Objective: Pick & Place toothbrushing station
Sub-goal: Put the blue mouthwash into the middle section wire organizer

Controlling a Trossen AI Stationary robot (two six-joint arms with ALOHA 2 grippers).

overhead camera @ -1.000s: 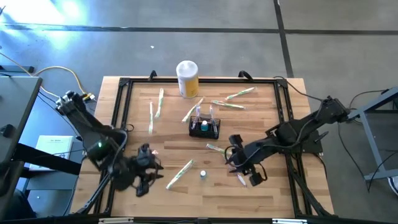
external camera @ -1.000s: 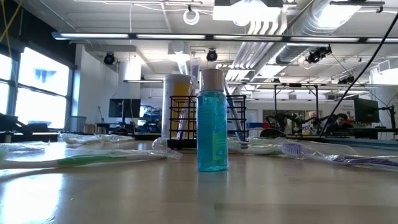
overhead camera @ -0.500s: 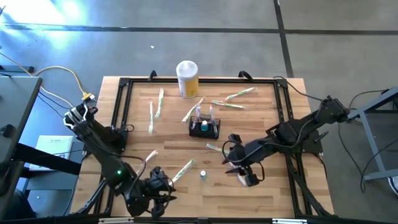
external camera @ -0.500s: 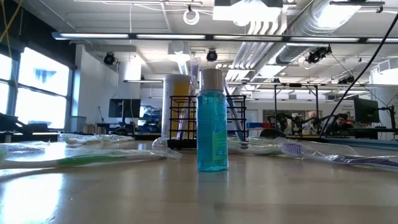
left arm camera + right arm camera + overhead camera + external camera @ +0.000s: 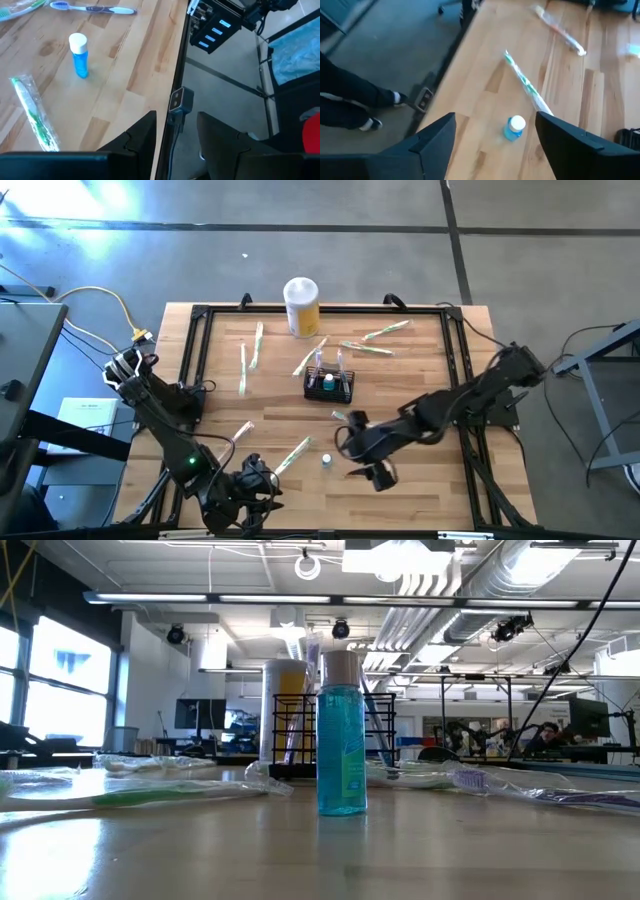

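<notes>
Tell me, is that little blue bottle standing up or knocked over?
Standing up. The blue bottle stands on its base on the table, cap on top.

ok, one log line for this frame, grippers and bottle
left gripper: open, empty, at table's near edge | right gripper: open, empty, above blue bottle | bottle: upright on table | wire basket: untouched

Grey concrete floor (image 5: 300, 240) surrounding wooden table (image 5: 420, 495). Windows (image 5: 60, 670) glowing at 9 o'clock in low view. Ceiling ducts (image 5: 450, 570) and strip lights (image 5: 190, 598) running overhead. Monitors (image 5: 200, 712) standing behind.
</notes>
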